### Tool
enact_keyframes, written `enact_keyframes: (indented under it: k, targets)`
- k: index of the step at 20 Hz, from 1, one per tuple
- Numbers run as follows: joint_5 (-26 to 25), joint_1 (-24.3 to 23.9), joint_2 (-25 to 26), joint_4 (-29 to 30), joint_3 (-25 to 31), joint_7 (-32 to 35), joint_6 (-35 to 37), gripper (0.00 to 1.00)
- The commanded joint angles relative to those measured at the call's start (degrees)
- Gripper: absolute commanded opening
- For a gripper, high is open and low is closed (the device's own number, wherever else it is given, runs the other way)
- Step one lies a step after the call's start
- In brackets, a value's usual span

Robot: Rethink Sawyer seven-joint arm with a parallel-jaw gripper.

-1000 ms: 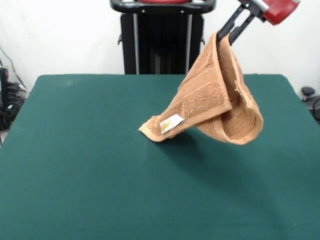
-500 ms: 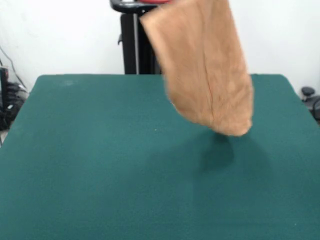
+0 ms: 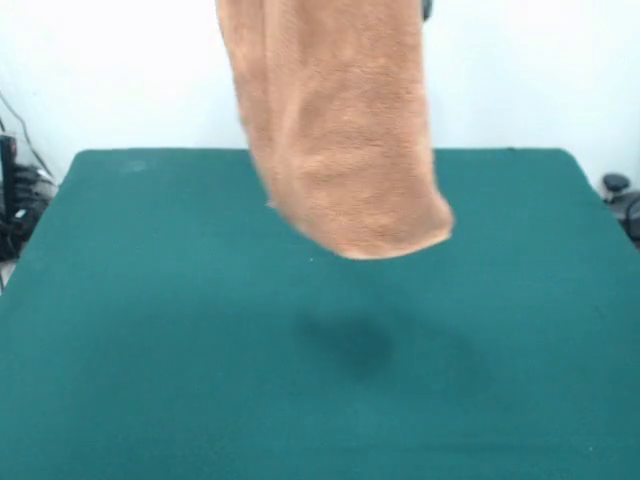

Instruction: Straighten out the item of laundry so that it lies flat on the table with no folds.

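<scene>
The item of laundry (image 3: 340, 130), a light orange-tan terry towel, hangs down from the top edge of the front view. It is doubled over lengthwise, and its rounded lower end sits level with the table's far half. No part of it touches the table (image 3: 150, 350), and its dark shadow lies on the green cloth below. The towel's upper end runs out of the picture. The gripper is above the frame and does not show.
Cables and dark equipment (image 3: 12, 200) sit beyond the table's left side. A small dark object (image 3: 620, 190) stands past the right corner. A white wall lies behind the table's far edge.
The towel has risen off the table and swung left and toward the camera. The gripper, seen at the top right a second ago, has left the picture.
</scene>
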Motion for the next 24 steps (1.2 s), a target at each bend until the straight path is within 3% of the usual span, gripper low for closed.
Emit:
enact_keyframes:
  k: [1, 17, 24]
  targets:
    - [1.4, -1.9, 0.4, 9.2, 9.8, -22.2, -0.5, 0.0]
    - [0.4, -6.4, -0.3, 14.3, 14.3, -20.3, -6.6, 0.0]
    - [-0.5, -10.8, 0.2, 17.3, 17.1, -22.0, -12.5, 0.0]
